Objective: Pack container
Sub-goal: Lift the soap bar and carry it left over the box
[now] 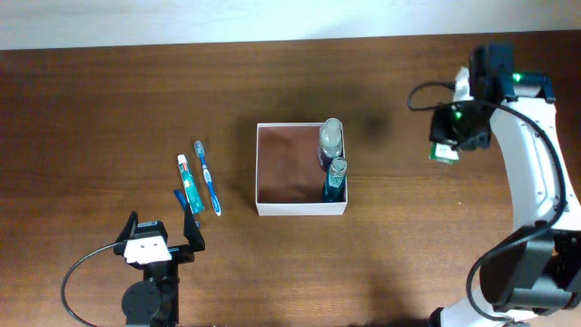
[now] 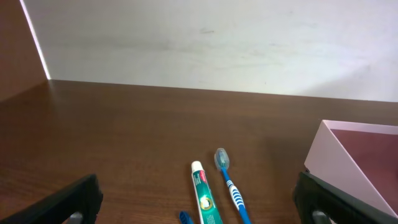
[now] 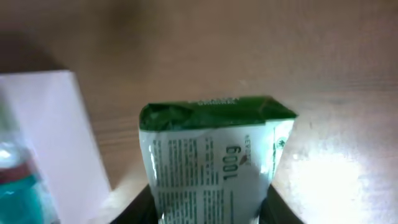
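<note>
Now, start at the near edge of the table (image 1: 91, 109): your left gripper (image 1: 162, 232) is held well above it with its jaws spread wide apart, gripping nothing. Just ahead of it lie three loose toiletries. Nearest is a small dark-blue piece (image 1: 179, 193), too small to identify. Beside it lies a toothpaste tube (image 1: 189, 184) with its white cap pointing away from you. A blue-and-white toothbrush (image 1: 208, 177) lies alongside on the tube's right, bristle end also pointing away. The tube and the brush lie close together; you cannot tell whether they touch.

Right of those, near the middle of the table, stands the container (image 1: 258, 182). It is square and shallow, with white walls and a reddish-brown floor, and it stands well apart from both grippers. Two bottles stand inside it, both against its right wall. The nearer one is a teal-blue bottle (image 1: 334, 182) in the near right corner. Just behind it is a clear bottle with a grey cap (image 1: 330, 139) in the far right corner. The left part of the floor shows bare brown.

Farther off, on the far right, your right gripper (image 1: 451, 136) is closed on a green-white packet (image 3: 214, 158). Its dark fingers (image 3: 140, 208) clamp the packet's lower sides, and the green top edge sticks out past them. In the wrist view the container's white wall shows at the left of the packet.
</note>
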Robot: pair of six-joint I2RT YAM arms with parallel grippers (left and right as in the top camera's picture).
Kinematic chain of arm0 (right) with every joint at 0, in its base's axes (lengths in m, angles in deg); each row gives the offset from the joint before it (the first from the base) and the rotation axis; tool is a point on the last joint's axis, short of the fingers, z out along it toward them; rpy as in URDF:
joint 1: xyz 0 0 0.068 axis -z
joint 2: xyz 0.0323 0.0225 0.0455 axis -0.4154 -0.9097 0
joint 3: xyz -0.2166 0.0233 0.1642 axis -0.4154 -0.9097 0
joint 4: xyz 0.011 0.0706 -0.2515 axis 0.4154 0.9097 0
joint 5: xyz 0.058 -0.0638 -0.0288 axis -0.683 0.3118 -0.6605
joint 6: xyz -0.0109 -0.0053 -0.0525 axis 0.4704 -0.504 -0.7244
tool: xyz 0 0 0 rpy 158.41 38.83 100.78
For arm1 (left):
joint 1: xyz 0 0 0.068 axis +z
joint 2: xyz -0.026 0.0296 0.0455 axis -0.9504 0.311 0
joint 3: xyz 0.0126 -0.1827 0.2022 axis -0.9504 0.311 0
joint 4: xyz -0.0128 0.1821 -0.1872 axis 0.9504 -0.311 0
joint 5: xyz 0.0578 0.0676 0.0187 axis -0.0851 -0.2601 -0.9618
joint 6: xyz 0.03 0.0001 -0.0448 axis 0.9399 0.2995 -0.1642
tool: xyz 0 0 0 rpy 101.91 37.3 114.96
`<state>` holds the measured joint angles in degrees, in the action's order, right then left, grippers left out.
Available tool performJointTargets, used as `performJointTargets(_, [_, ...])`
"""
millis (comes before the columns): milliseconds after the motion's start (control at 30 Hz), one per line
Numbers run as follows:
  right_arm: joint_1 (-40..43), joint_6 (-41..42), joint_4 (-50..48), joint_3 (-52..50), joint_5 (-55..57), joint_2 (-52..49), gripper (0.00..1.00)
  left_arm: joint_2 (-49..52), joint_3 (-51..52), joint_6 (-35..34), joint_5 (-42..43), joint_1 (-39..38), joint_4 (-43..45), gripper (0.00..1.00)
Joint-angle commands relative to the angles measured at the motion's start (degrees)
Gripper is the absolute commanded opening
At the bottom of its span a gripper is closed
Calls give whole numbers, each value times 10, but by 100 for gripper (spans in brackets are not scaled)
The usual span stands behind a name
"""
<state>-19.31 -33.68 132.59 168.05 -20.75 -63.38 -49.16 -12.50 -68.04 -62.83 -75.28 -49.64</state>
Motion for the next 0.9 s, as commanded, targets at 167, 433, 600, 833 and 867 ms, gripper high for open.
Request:
performJointTargets(167, [-107,38,59,153,-5,23,30,-5,3,-7,-6,3,2,99])
performJointTargets(433, [-219,97,63,208,-5,23,30,-5,3,-7,-6,3,1,99])
performJointTargets(600, [-295,115,42,207,-3,22,30,-5,3,-7,-6,3,1,99])
performJointTargets(833, [-395,163,7,207,75,17,29,-5,3,-7,-6,3,1,99])
performJointTargets(867, [-407,171,3,207,86,14,29,-5,3,-7,-6,3,1,99])
